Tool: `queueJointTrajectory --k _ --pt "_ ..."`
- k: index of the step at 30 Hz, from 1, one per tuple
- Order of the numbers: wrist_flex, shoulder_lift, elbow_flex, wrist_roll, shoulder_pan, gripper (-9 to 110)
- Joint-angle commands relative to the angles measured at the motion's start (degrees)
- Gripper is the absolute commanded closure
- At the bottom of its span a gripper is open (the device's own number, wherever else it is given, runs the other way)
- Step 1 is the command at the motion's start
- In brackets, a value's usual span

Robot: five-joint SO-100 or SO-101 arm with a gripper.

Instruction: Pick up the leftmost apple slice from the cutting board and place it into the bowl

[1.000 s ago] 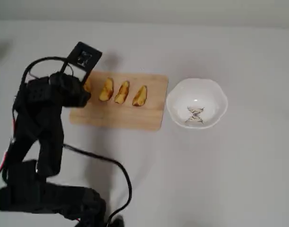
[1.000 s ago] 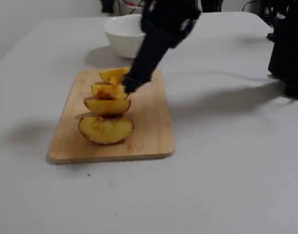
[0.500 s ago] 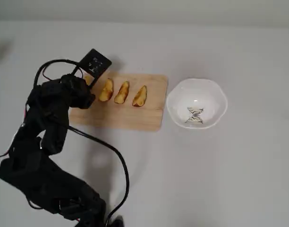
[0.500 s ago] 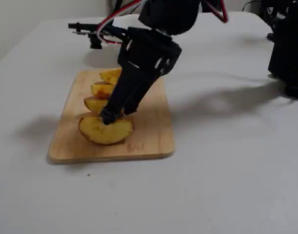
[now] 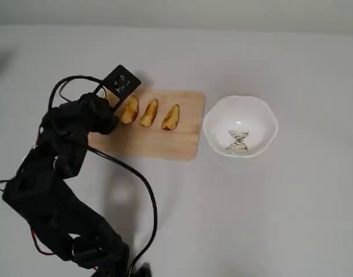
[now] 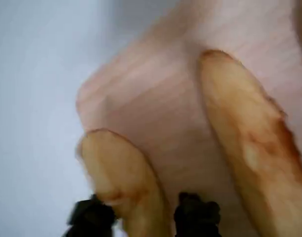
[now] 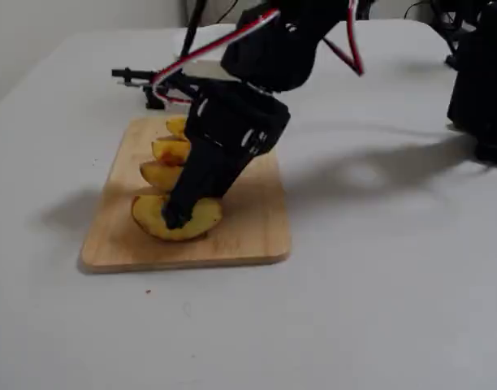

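The cutting board (image 5: pixel 165 141) lies left of the white bowl (image 5: pixel 222 118) in the overhead view. Three apple slices (image 5: pixel 149 112) show on it there; the leftmost slice is hidden under my wrist. In the wrist view that apple slice (image 6: pixel 116 163) lies on the board (image 6: pixel 156 94) between my two black fingertips (image 6: pixel 92 217), which touch both its sides. My gripper (image 6: pixel 143 217) is closed on it, low on the board. In the fixed view my gripper (image 7: pixel 177 215) sits on the nearest slice (image 7: pixel 201 218), which rests on the board (image 7: pixel 248 236).
A second slice (image 6: pixel 249 138) lies close to the right of the held one in the wrist view. My arm and its black cable (image 5: pixel 147 196) lie over the table left of and below the board. A black object (image 7: pixel 484 81) stands at the right edge of the fixed view.
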State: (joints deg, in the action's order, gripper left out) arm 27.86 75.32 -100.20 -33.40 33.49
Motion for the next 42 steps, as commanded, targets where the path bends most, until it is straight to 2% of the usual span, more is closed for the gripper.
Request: queueJointTrajectory --k 1,4,11,17,22,27,32,36,42 --pt "-0.1 -1.0 4.0 1.1 1.6 95" --pt "0.0 -1.3 4.1 1.5 2.1 101" --pt "2.0 2.1 4.2 6.4 2.8 101" --pt "8.7 15.0 4.6 17.5 0.7 101" --pt "16.8 32.1 5.9 30.1 -6.9 101" --pt "18.7 40.3 6.9 38.1 -23.2 101" --pt "19.7 35.8 10.8 42.2 -37.4 101" --pt "26.7 25.1 18.9 44.5 -41.8 101" --pt "46.8 -6.2 48.5 46.0 -43.4 101"
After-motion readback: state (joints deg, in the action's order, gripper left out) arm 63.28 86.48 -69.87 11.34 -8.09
